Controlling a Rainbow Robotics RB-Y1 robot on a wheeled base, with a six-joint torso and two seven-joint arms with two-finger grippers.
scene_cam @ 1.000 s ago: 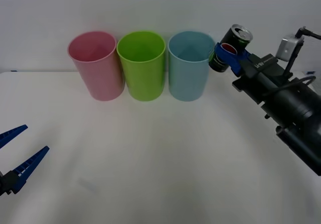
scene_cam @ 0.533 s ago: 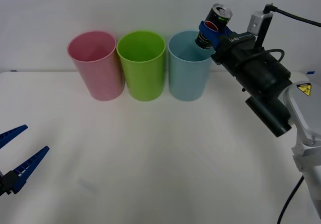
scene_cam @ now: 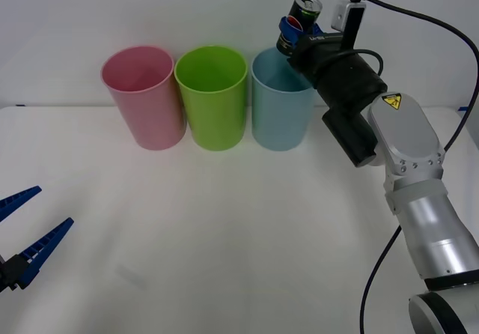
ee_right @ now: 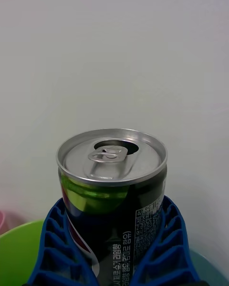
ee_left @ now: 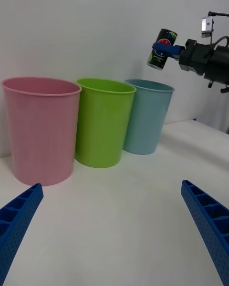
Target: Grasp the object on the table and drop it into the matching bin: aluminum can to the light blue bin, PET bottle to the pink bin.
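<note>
Right gripper [scene_cam: 293, 28] grips aluminum can [scene_cam: 300, 21] by the body, can approx. upright. Since 1 s ago, arm has swung in from beside light blue bin [scene_cam: 281, 109]; can now hangs above bin's right-rear rim, w/ no contact. Judgement: transport nearly done, release is next. Left gripper [scene_cam: 26, 237] idle, fingers spread, low over table [scene_cam: 224, 237].

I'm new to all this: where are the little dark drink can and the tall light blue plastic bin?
small dark aluminium drink can [scene_cam: 301, 10]: front view, upper side wall.
tall light blue plastic bin [scene_cam: 279, 120]: front view, outer wall.
</note>
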